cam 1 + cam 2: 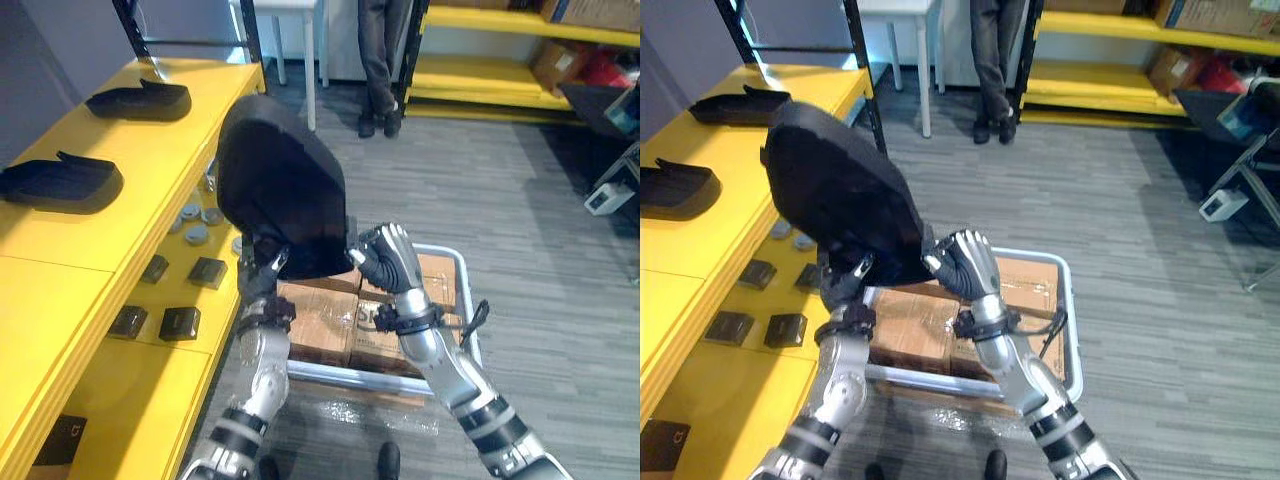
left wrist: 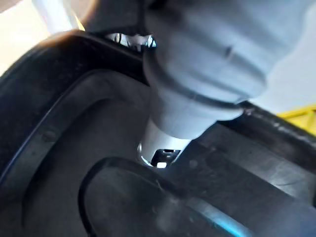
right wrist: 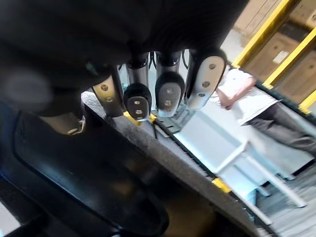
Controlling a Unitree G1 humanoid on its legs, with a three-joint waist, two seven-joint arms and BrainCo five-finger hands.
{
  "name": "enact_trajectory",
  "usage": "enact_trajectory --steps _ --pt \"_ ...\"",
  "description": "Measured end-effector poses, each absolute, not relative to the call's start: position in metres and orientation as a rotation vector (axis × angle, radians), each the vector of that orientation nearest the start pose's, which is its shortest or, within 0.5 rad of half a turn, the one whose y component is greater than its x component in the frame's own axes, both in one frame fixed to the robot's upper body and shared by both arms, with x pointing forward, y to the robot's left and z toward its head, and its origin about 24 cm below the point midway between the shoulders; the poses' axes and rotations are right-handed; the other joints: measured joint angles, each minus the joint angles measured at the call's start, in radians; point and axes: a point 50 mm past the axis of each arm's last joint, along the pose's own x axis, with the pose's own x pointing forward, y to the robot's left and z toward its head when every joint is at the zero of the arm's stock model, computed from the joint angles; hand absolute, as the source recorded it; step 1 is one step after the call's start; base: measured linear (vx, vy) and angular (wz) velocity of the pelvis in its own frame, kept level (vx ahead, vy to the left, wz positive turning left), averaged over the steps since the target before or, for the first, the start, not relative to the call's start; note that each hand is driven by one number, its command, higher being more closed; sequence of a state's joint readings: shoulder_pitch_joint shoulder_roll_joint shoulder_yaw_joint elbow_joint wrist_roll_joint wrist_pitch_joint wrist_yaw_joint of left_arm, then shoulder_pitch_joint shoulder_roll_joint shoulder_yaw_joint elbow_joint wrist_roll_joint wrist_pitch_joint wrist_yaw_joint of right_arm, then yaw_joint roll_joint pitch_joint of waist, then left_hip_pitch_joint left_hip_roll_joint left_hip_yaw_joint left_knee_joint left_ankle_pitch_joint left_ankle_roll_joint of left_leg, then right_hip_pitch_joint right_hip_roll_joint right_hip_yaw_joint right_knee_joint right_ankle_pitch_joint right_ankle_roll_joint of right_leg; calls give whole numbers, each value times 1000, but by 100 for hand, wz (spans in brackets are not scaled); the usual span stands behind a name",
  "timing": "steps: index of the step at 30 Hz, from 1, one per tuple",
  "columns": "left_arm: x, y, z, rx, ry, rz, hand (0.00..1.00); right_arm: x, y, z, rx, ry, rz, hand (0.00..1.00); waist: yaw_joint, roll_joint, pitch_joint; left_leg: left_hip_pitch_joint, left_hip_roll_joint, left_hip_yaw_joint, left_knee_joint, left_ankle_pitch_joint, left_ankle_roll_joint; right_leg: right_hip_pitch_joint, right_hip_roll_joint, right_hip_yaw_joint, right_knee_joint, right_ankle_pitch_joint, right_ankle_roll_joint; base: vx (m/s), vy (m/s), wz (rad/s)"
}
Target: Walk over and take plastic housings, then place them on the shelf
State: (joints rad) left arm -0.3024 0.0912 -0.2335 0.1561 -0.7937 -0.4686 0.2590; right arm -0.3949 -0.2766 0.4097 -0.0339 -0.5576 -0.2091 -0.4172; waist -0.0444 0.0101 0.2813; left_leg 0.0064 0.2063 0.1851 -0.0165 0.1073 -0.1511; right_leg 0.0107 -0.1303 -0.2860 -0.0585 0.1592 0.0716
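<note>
Closest in, black plastic housing (image 1: 280,180) lifted high between both arms, clear of everything below, not yet on the shelf. Far left, yellow shelf (image 1: 140,160) with two more shells lying flat on its top level: far housing (image 1: 140,100) and near housing (image 1: 62,185), well apart, bare yellow between them. On the lower level, grey discs (image 1: 195,225) and small black parts (image 1: 180,322). Next across, left robot hand (image 1: 262,272) curled round the raised housing's lower rim, one digit pressed against the inner face in the left wrist view. Then right robot hand (image 1: 388,258) clamped on the rim's other side, dark fingertips (image 3: 168,96) hooked over the edge, thumb set apart from them. Beneath both, cart (image 1: 462,270) loaded with cardboard boxes (image 1: 320,320). Farther back, person (image 1: 380,60) standing near a white table (image 1: 310,60).

Risks from here: bulky shell gripped only along its bottom edge, so probably top-heavy and prone to tip or twist free on any loosening during the swing left. Possible clip against the black upright (image 1: 245,30), or a landing on top of near housing instead of bare yellow. Only a little of the shelf's edge screened by the shell itself, most of it in open view
</note>
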Motion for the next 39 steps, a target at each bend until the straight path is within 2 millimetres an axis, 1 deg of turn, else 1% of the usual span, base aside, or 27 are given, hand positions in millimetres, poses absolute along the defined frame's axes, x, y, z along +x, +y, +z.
enact_trajectory --steps 2,4,6,8,9,11,12,13,14,15,16,18,20,22,23,24,25,26,27,29,30,31,33,34,35,38,39 --pt "287 132 104 -725 -374 74 100 270 -79 149 -640 -825 97 100 1 1 -26 7 1 4 -9 -2 1 27 -9 -36 -2 -10 2 43 39 62" --pt "281 132 108 -673 -398 47 100 260 -84 140 -586 -786 104 100 -13 4 -45 -3 18 102 5 -3 8 74 -36 -123 1 -28 12 48 35 120" --pt "276 133 116 -584 -432 -1 100 250 -90 130 -548 -747 120 100 -15 7 -52 -15 31 252 63 17 54 122 -90 -237 49 -62 45 118 87 160" --pt "271 138 118 -525 -436 -25 100 240 -87 119 -506 -704 153 100 17 6 -59 -14 -12 251 70 24 82 134 -161 -313 137 -98 64 111 148 106" --pt "265 145 116 -479 -433 -25 100 234 -82 111 -483 -673 179 100 40 3 -69 -9 -60 221 43 23 101 135 -213 -354 191 -114 70 101 224 88" --pt "251 157 116 -422 -440 -21 100 225 -76 101 -457 -634 217 100 53 5 -72 9 -120 174 -18 31 120 126 -287 -380 303 -116 71 111 289 98" --pt "244 164 115 -399 -438 -28 100 219 -70 96 -433 -613 257 100 63 4 -72 25 -146 143 -42 33 126 111 -339 -381 408 -107 59 81 305 97" --pt "238 167 117 -381 -442 -42 100 214 -64 92 -422 -594 298 100 64 4 -71 36 -167 105 -49 29 133 77 -391 -346 540 -71 5 69 310 100" --pt "234 167 120 -378 -456 -55 100 212 -62 89 -417 -580 310 100 66 4 -70 41 -174 84 -49 26 138 51 -411 -308 614 -36 -44 50 251 107" --pt "227 166 129 -364 -496 -83 100 212 -58 85 -412 -558 324 100 69 9 -62 52 -177 31 -49 20 147 -10 -413 -204 750 -19 -66 50 174 92" --pt "225 165 134 -358 -518 -105 100 213 -58 83 -414 -547 325 100 69 10 -61 52 -177 1 -49 17 151 -34 -391 -161 813 -56 -30 56 95 126" --pt "221 163 148 -337 -585 -174 100 217 -55 88 -402 -556 313 100 62 13 -59 50 -179 -103 -46 10 171 -82 -260 -72 873 -239 -10 45 -33 138" --pt "221 164 151 -333 -589 -196 100 222 -57 90 -417 -552 296 100 60 15 -58 44 -186 -158 -42 17 182 -85 -173 -23 753 -289 10 28 -44 131" --pt "223 166 150 -338 -567 -203 100 226 -59 92 -432 -551 281 100 55 16 -58 10 -196 -210 -30 18 182 -91 -104 52 592 -290 12 -21 -84 136" --pt "224 167 148 -343 -546 -208 100 226 -60 91 -436 -543 281 100 56 0 -67 -9 -213 -249 -44 9 170 -95 -64 99 490 -290 12 -48 -121 136" --pt "222 172 149 -334 -543 -205 100 226 -56 93 -412 -542 282 100 55 -100 -85 -47 -299 -234 19 -24 164 -114 -135 135 385 -303 -6 -46 -156 146" --pt "223 170 145 -360 -535 -202 100 228 -58 95 -417 -545 279 100 35 -95 -74 -96 -307 -224 174 -35 171 -111 -153 114 418 -299 50 -1 -173 108" --pt "219 170 136 -411 -501 -170 100 229 -62 92 -430 -527 291 100 38 -34 -78 -112 -260 -217 265 -151 144 -86 -117 88 394 -302 44 67 -159 42" --pt "214 170 127 -440 -469 -145 100 228 -61 90 -425 -511 327 100 55 -10 -79 -93 -235 -210 244 -157 135 -47 -79 91 326 -283 29 112 -122 0" --pt "210 172 121 -474 -449 -132 100 227 -61 90 -407 -508 354 100 63 -3 -93 -99 -215 -204 231 -158 133 -9 -52 77 252 -248 20 139 -65 -6" --pt "209 170 120 -499 -451 -132 100 226 -62 91 -396 -512 363 100 61 -4 -97 -111 -185 -156 231 -167 129 15 -40 47 198 -198 17 145 -55 24" --pt "210 169 120 -510 -452 -133 100 227 -63 91 -400 -513 362 100 57 -4 -98 -114 -161 -103 231 -167 129 27 -40 27 178 -187 24 137 -45 47" --pt "217 161 114 -553 -432 -157 100 229 -72 92 -421 -512 346 100 28 6 -106 -121 -60 115 241 -164 132 42 -55 -42 172 -181 21 144 15 91" --pt "220 157 111 -571 -422 -161 100 231 -77 92 -426 -506 338 100 17 17 -113 -122 -37 173 238 -144 143 46 -64 -72 175 -181 21 203 103 105" --pt "223 153 109 -597 -415 -163 100 233 -81 93 -432 -502 339 100 10 27 -118 -117 -45 193 223 -110 130 44 -82 -90 185 -184 24 163 140 65" --pt "224 153 107 -611 -416 -150 100 233 -79 93 -387 -483 370 100 10 27 -119 -119 -104 159 249 -104 137 76 -142 -117 193 -190 34 98 178 43" --pt "223 152 107 -612 -416 -151 100 233 -79 93 -376 -479 376 0 11 27 -119 -114 -120 148 255 -105 138 90 -157 -130 195 -190 37 53 166 47"
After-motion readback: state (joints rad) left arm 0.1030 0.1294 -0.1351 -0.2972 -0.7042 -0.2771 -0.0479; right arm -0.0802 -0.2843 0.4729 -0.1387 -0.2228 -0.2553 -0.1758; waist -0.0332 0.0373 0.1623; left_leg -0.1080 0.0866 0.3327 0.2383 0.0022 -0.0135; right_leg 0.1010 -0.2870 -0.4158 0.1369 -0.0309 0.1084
